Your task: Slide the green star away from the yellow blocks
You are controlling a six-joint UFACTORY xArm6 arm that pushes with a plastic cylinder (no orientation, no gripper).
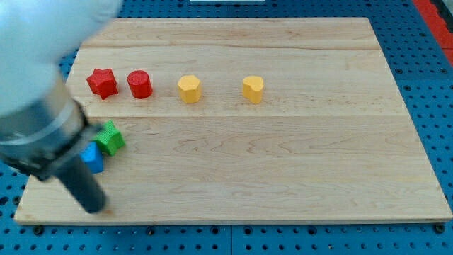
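A green star (111,138) lies at the view's left on the wooden board (283,163). A blue block (93,158) touches it at its lower left, partly hidden by my arm. Two yellow blocks stand in a row further up: a yellow hexagon (189,89) and a yellow heart (253,89). My tip (92,207) is moving near the board's bottom left edge, below the blue block and below-left of the green star.
A red star (102,82) and a red cylinder (140,84) stand left of the yellow blocks in the same row. My blurred arm (39,106) covers the view's upper left. A blue pegboard (432,85) surrounds the board.
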